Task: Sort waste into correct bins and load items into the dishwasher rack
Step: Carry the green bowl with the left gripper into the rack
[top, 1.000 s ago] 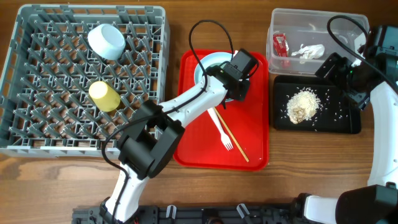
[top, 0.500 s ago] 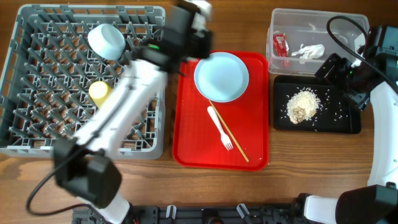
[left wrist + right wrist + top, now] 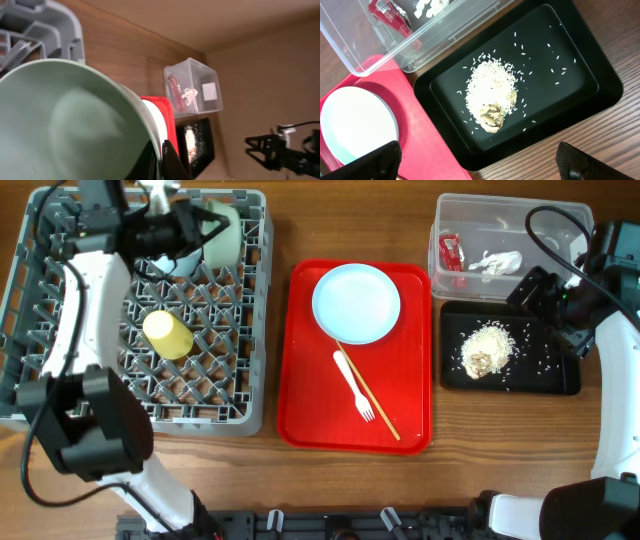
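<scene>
Roughly halfway, I'd say: the waste looks dealt with, since the red wrapper (image 3: 451, 252) and the white tissue (image 3: 497, 260) lie inside the clear tub (image 3: 470, 208), and the rice scraps (image 3: 487, 348) sit heaped in the black tray (image 3: 553, 377) just beside it. The dishwasher rack (image 3: 250, 395) has a yellow cup (image 3: 167, 335) sitting among its pegs. The pale green bowl (image 3: 224, 230) is over the rack's back right corner, pinched by its rim in the left claw (image 3: 162, 159) and tipped on edge so that its hollow faces the wrist camera; whether it touches the pegs yet I cannot tell. Left to load are the white plate (image 3: 356, 302), the white fork (image 3: 353, 383) and the wooden chopstick (image 3: 378, 405), all on the red serving tray (image 3: 412, 420) in the middle of the table (image 3: 300, 490), with fork and chopstick side by side just below the plate. The left arm runs up the rack's left side and bends across along its back edge. The right claw (image 3: 480, 165) hangs spread wide, gripping nothing, above the black tray and close to the tub.
</scene>
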Controlling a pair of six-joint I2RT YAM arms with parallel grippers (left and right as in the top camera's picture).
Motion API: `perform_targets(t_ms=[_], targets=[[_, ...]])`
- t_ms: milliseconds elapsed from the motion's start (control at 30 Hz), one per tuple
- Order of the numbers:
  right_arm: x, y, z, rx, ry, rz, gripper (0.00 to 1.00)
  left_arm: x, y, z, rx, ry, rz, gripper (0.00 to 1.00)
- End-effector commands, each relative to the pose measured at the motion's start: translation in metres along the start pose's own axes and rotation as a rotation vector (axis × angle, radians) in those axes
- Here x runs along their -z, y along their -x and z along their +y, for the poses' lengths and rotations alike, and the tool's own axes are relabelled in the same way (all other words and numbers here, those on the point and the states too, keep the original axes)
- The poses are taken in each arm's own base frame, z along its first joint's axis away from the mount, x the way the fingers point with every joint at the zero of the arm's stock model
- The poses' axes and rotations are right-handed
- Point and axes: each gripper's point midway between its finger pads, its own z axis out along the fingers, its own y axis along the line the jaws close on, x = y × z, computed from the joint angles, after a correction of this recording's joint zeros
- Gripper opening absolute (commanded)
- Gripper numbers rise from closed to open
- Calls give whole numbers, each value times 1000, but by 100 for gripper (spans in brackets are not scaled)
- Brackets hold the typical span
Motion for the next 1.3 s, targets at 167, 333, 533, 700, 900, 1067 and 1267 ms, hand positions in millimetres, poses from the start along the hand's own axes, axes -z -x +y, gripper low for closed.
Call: perform_targets(t_ms=[167,333,533,700,900,1067,1267], targets=[[3,1,1,5,12,-7,100,13,-7,46,236,-202,57,4],[4,0,4,5,25,0,100,9,-13,67,304,-193,70,4],[4,0,4,5,25,-1,100,9,-14,64,386,-226,89,4],[4,0,4,5,25,0,100,8,-15,64,425,-218,95,4],[4,0,4,5,25,-1,100,5,-16,69,531,-181,102,4],[4,0,4,5,26,-2,100,5,-15,67,599,-186,109,4],[4,1,4,6,27,-4,100,7,-12,59,599,-235,118,4]])
